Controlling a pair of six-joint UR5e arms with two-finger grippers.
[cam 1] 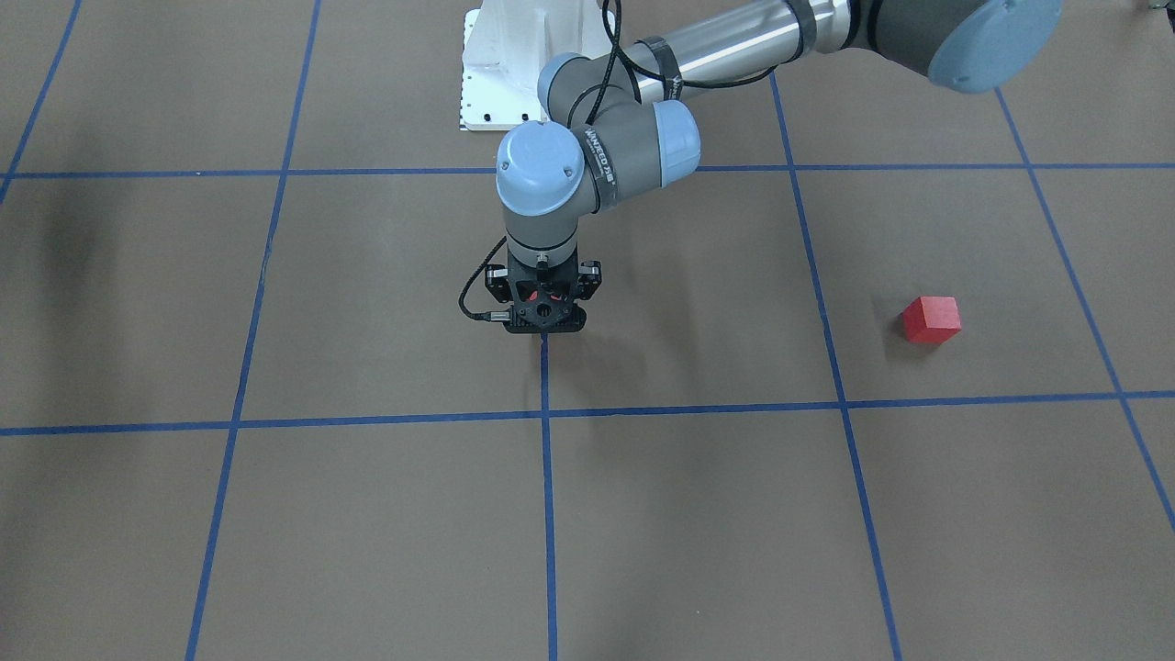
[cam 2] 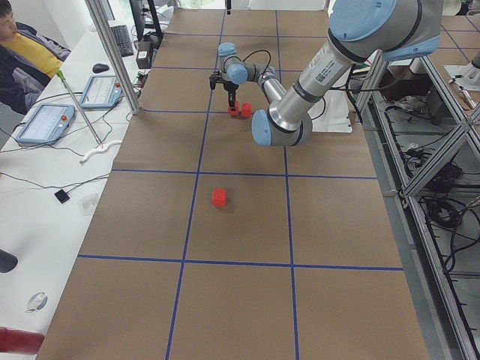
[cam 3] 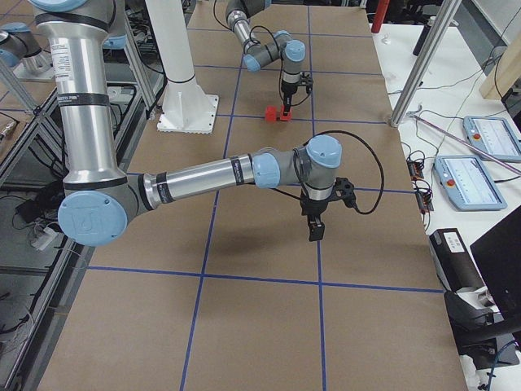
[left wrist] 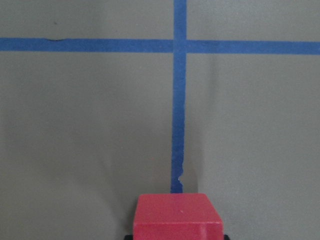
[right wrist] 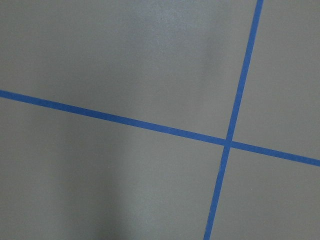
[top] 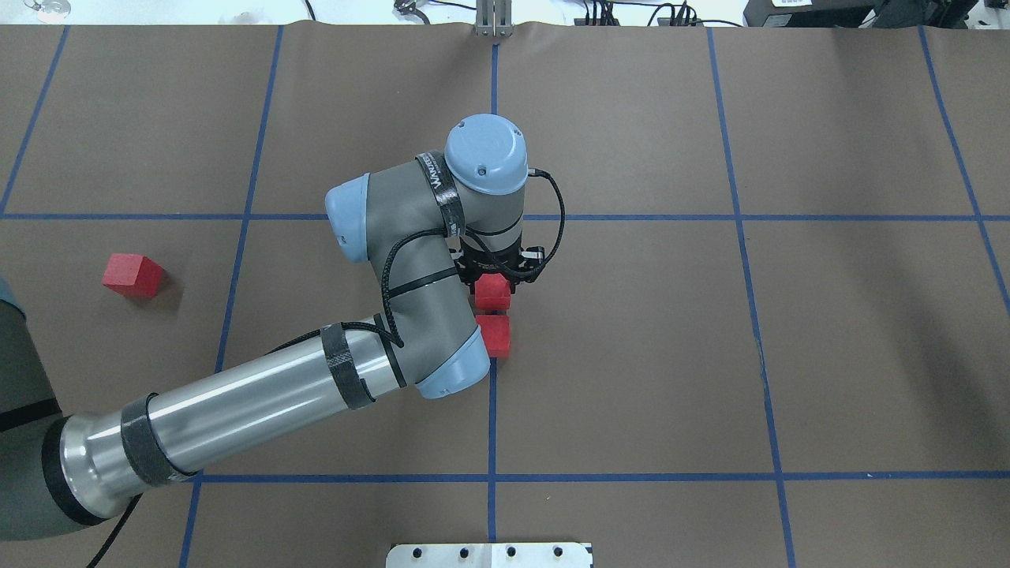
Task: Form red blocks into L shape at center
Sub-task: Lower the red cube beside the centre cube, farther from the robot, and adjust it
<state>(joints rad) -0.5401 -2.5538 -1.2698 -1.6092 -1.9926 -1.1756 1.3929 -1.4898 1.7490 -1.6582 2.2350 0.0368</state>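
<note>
With the left gripper [cam 1: 545, 319] holding its jaws clamped on one red block [left wrist: 177, 215] just beside its neighbour [top: 495, 334] mid-frame, a skewed release could knock both askew.

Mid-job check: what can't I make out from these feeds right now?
Left pincer: its grip on the red block under it is unclear. The wrist covers it overhead, and the left wrist view's bottom edge cuts it off.
Second center block: hidden behind the pincer in the front-facing view.
Right pincer, open or shut: shows only in exterior right, too small.
</note>
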